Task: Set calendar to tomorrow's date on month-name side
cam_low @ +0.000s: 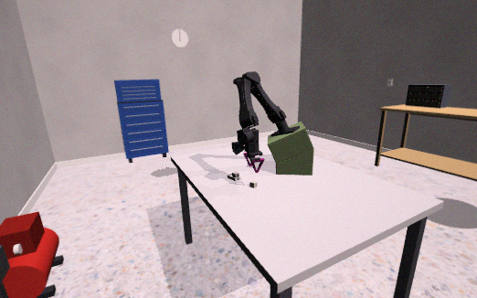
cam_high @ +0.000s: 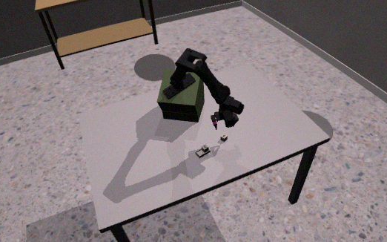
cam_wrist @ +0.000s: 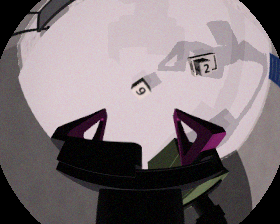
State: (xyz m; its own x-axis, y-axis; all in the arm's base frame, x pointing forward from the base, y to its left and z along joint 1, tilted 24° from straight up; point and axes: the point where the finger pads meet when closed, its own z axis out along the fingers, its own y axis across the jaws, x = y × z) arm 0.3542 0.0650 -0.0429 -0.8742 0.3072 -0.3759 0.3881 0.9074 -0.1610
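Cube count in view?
2. One cube sits on the table outside the tray; the other cube is in the tray. No others visible.

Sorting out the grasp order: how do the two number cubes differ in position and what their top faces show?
The loose cube stands directly on the table, outside the tray; the tray cube is in the tray. In the wrist view, the loose cube's top reads as a 9 or a 6, orientation unclear, while the tray cube's reads 2. Both are pale with dark digits, and neither is between the fingers.
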